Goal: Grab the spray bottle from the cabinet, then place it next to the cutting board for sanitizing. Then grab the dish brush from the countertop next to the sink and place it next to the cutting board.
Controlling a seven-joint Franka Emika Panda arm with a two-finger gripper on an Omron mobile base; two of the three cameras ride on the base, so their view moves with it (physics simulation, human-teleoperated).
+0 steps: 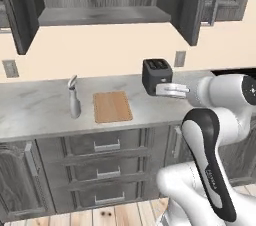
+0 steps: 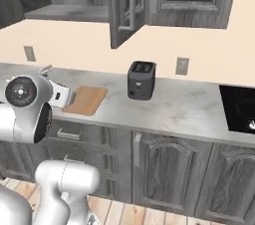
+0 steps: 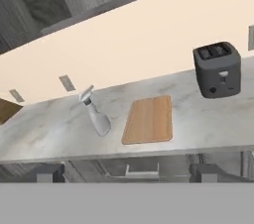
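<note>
Spray bottle (image 1: 74,101) is seen standing upright on the marble surface (image 1: 35,112), just left of the cutting board (image 1: 112,106) and apart from it by a narrow strip of stone, its trigger head raised toward the wall. The board lies flat near the front edge, above a stack of grey drawer fronts (image 1: 101,166). A dark two-slot toaster (image 1: 157,76) is set further right, near the wall. Overhead, the cabinet (image 1: 107,16) is shown with its doors swung outward and its grey shelf bare. The pincer (image 3: 127,171) is held off the surface in front of the drawers, facing the bottle and board; its tips are partly cut off at the lower edge of the hand view, but they appear spread wide with nothing between them.
</note>
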